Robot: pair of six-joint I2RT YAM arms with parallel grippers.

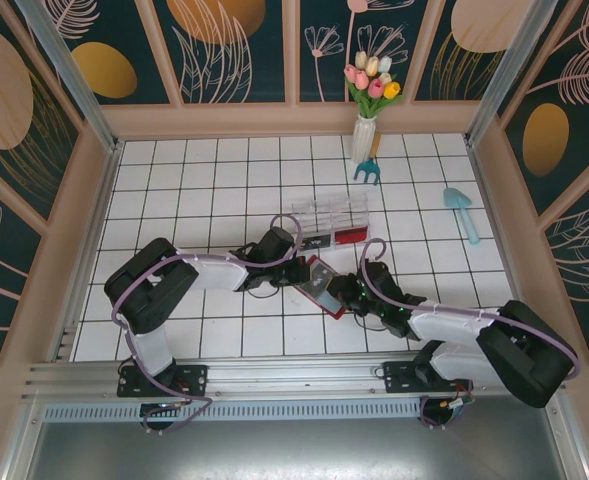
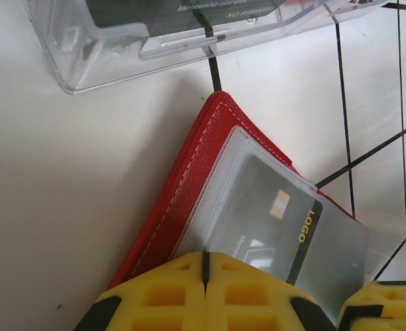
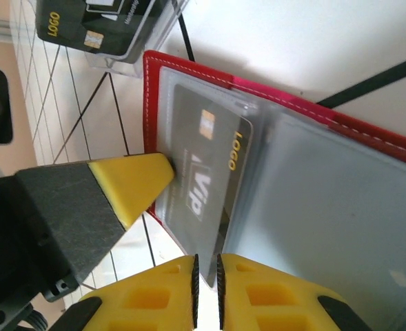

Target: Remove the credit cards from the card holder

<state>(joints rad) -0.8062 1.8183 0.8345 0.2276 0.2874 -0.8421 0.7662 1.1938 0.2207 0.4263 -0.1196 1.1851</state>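
The card holder (image 1: 320, 284) lies open mid-frame in the top view, the left gripper (image 2: 205, 265) resting on it with fingers pressed together, the right gripper (image 3: 207, 272) slightly open at the dark card's edge.

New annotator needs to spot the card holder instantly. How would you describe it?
On the white tiled table, find the clear plastic box at the centre; just nearer the arms, between the left gripper and the right gripper, lies the card holder. It is the flat open wallet, red-edged, with clear sleeves over a dark card marked LOGO, unlike the rigid transparent box beside it.
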